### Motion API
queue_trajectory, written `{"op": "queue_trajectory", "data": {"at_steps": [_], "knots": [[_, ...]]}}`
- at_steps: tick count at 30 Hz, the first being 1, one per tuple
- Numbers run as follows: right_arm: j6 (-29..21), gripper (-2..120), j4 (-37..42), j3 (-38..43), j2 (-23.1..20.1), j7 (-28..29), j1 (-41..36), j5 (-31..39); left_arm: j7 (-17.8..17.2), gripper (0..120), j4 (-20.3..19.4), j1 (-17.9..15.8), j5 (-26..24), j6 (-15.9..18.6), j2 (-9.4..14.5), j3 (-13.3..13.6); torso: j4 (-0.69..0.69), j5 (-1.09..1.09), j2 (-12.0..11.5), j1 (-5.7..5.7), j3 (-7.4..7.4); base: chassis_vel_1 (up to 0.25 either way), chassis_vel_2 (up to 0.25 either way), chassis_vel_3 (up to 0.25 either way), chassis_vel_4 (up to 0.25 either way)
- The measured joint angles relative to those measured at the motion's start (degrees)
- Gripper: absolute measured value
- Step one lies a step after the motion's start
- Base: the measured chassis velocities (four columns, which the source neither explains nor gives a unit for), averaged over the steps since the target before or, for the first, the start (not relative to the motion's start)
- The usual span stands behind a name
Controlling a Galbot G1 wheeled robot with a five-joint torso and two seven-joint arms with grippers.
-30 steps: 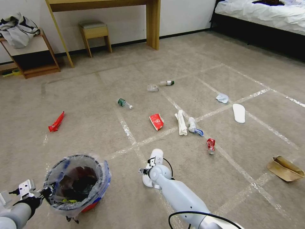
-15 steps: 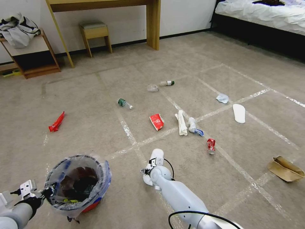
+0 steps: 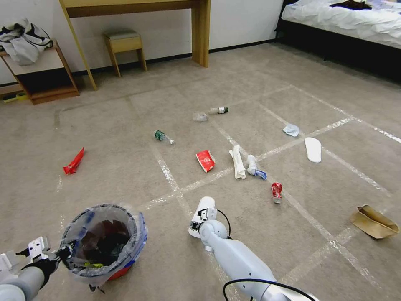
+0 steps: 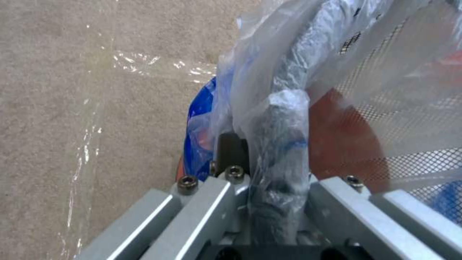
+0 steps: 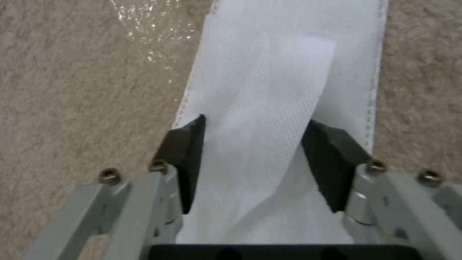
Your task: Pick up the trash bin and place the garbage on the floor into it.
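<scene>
The trash bin (image 3: pixel 133 246), a red bucket lined with a clear, blue-printed bag, is at the lower left of the head view. My left gripper (image 3: pixel 62 254) is shut on its bag-covered rim (image 4: pixel 284 119). My right gripper (image 3: pixel 199 221) is low over a white slipper (image 3: pixel 205 204) and open, its black pads (image 5: pixel 185 159) on either side of the slipper's raised band (image 5: pixel 269 108). Garbage lies ahead on the carpet: a red wrapper (image 3: pixel 74 161), a green-labelled bottle (image 3: pixel 163 136), a red cup (image 3: pixel 205 160), a white paper roll (image 3: pixel 238 162), a red can (image 3: pixel 276 192) and a brown paper scrap (image 3: pixel 374 221).
Farther off lie a clear bottle (image 3: pixel 218 110), a tissue (image 3: pixel 291 129) and a second white slipper (image 3: pixel 313 149). A wooden desk leg (image 3: pixel 201 31), a stool (image 3: pixel 124 44) and a low shelf (image 3: pixel 41 67) line the back wall. A bed (image 3: pixel 346 21) stands at the back right.
The whole picture has shifted slightly. My right wrist has edged a little along the slipper. The left gripper still holds the bin's rim.
</scene>
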Motion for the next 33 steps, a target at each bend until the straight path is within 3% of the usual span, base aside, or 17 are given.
{"op": "queue_trajectory", "data": {"at_steps": [5,13,18,26,33], "knots": [[0.3,36,-0.1,0.0,-0.4,-0.3,-0.4,-0.3,0.3,1,0.1,0.1,0.4,0.0,-0.4,0.0,-0.01,0.0,0.0,0.0,0.01,0.0,0.0,0.0,0.0],[0.6,33,0.1,-0.1,-1.2,-1.4,-1.3,-0.7,0.4,1,0.2,-0.2,1.1,0.0,-1.0,0.6,0.06,0.06,0.0,0.0,0.0,0.0,0.0,0.0,0.0],[0.8,23,0.3,-0.1,-1.7,-1.6,-1.8,-0.9,0.4,1,0.2,-0.2,1.3,0.0,-1.2,0.7,0.08,0.07,0.0,0.0,0.01,0.0,0.0,0.0,0.0],[0.8,0,3.3,-0.2,-3.5,-1.4,-3.5,-0.9,0.5,1,0.4,-0.2,1.5,0.0,-1.3,0.8,0.07,0.07,-0.1,0.03,0.05,0.0,0.0,0.0,0.0],[-0.1,0,6.1,-0.3,-4.7,-0.2,-4.5,-0.5,0.5,1,0.7,-0.6,1.5,0.0,-1.0,1.1,0.05,0.05,-0.1,0.03,0.05,0.0,0.0,0.0,0.0]]}}
